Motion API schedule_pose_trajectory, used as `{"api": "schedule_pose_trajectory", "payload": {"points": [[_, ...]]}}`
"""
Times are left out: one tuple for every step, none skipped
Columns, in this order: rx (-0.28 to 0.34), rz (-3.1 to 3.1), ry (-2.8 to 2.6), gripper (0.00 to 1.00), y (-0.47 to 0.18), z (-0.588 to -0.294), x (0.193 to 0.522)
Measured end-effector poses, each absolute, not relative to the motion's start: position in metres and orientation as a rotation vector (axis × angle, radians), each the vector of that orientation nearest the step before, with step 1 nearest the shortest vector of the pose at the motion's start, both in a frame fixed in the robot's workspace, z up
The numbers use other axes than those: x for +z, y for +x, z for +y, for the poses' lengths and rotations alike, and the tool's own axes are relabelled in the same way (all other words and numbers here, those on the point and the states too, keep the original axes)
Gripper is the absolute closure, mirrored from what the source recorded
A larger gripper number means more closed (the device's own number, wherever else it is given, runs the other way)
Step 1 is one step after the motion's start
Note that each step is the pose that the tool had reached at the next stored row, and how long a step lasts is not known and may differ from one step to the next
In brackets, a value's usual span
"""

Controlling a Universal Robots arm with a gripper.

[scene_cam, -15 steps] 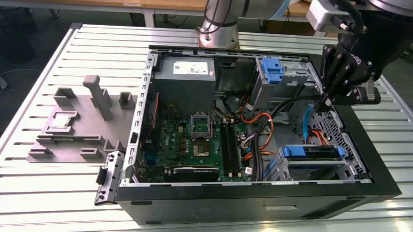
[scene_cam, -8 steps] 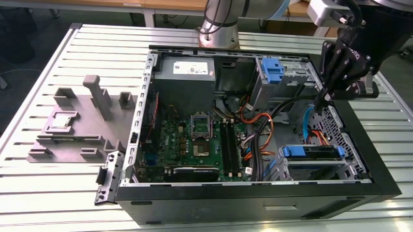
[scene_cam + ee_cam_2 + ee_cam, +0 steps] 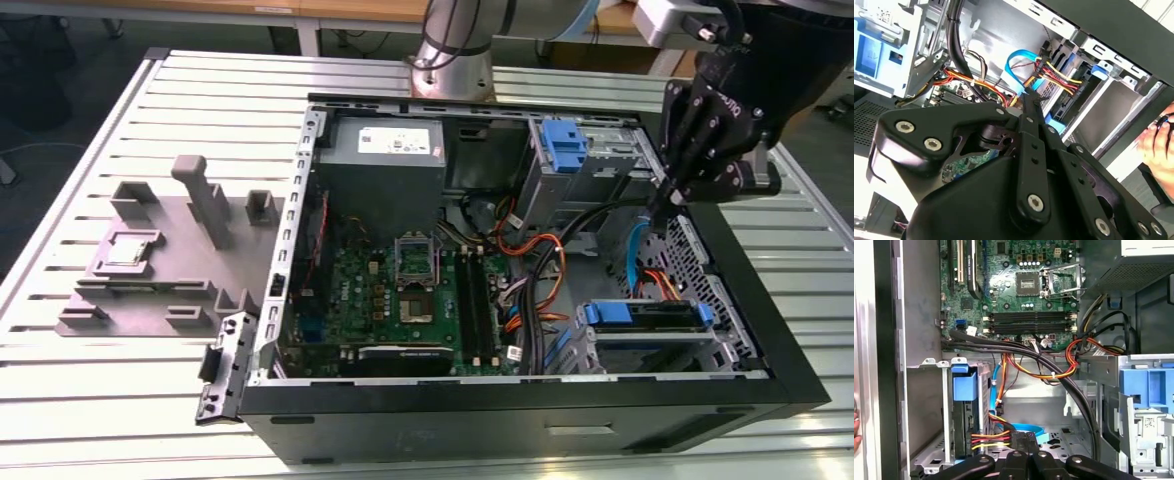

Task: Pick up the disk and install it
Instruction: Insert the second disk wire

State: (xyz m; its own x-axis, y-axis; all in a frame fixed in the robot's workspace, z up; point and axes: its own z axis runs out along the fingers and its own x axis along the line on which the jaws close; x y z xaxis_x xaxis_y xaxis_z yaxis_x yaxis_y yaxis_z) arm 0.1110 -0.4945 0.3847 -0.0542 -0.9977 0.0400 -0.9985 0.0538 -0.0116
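GRIPPER [image 3: 653, 220]: jaws closed together, empty, near top rim of case [image 3: 534, 412] | DISK [image 3: 650, 316]: sat in lower drive cage [image 3: 714, 345] | RISK: fingers could snag power cables [image 3: 989, 437] beside disk, pulling connector loose

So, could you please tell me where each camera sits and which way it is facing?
Exterior view: off the arm, high, looking down into the open computer case on the slatted table; the arm's base and gripper show.
Second wrist view: behind the gripper, looking along it at the drive bays; a person's hand at the edge.
First wrist view: behind the gripper, facing the motherboard.
Shared: exterior and first wrist views both show the motherboard.
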Motion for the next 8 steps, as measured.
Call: {"api": "schedule_pose_trajectory", "payload": {"points": [[0.064, -2.261, 2.143, 0.84, 0.1110, -0.4943, 0.3845], [0.069, -2.259, 2.140, 0.84, 0.1110, -0.4939, 0.3838], [0.073, -2.257, 2.139, 0.76, 0.1111, -0.4934, 0.3830], [0.075, -2.256, 2.138, 0.76, 0.1111, -0.4927, 0.3822], [0.077, -2.255, 2.137, 0.76, 0.1111, -0.4920, 0.3814], [0.079, -2.254, 2.136, 0.76, 0.1112, -0.4914, 0.3805], [0.084, -2.252, 2.134, 0.76, 0.1112, -0.4909, 0.3796], [0.093, -2.248, 2.130, 0.76, 0.1112, -0.4904, 0.3789]]}}
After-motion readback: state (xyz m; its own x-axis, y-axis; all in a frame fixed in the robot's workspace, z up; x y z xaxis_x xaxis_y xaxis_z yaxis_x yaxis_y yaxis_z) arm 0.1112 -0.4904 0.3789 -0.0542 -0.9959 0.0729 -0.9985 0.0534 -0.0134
